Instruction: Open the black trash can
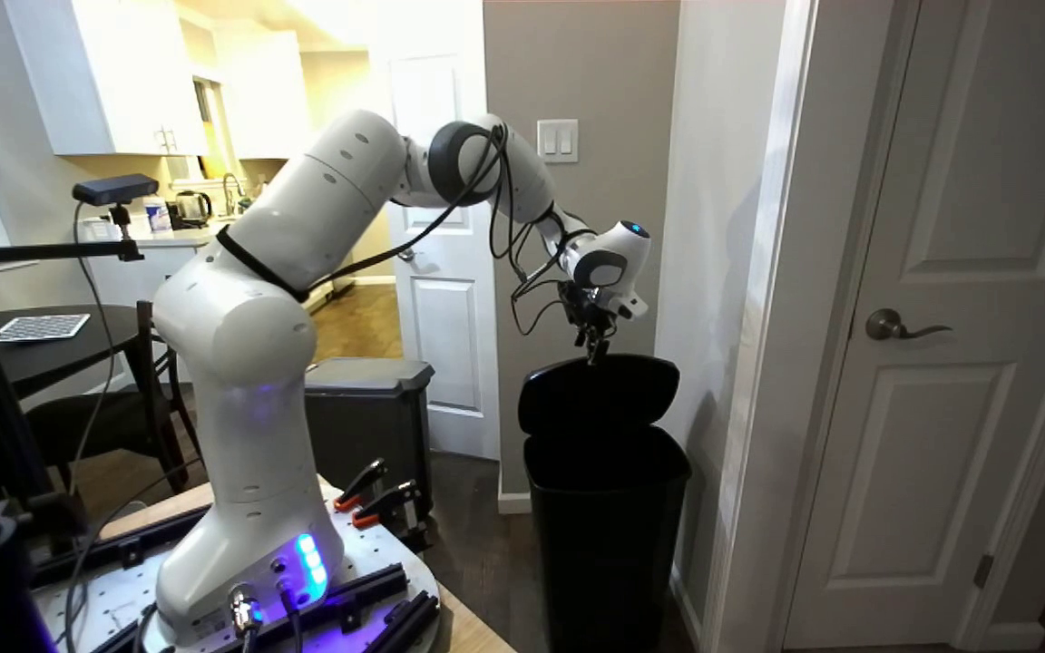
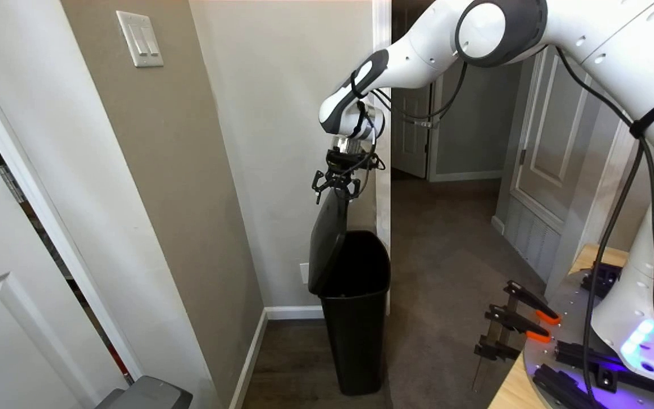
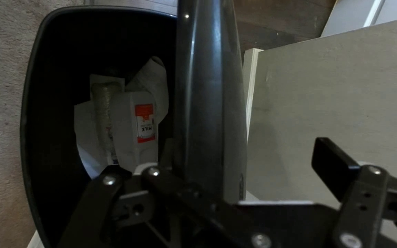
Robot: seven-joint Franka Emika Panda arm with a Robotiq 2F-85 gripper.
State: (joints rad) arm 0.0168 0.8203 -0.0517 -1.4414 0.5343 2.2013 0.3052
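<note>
Inside the spread hand [image 2: 336, 193] stands the raised lid [image 2: 327, 244]; the trash can [image 2: 355, 346] gapes clear beside it.

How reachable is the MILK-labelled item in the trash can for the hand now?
Probably not yet: the open hand straddles the raised lid, though the uncovered trash can should leave a way in.

The bent arm [image 1: 332, 199] arches over, its hand [image 2: 336, 192] pointing downward with fingers [image 3: 333, 168] spread apart.
</note>
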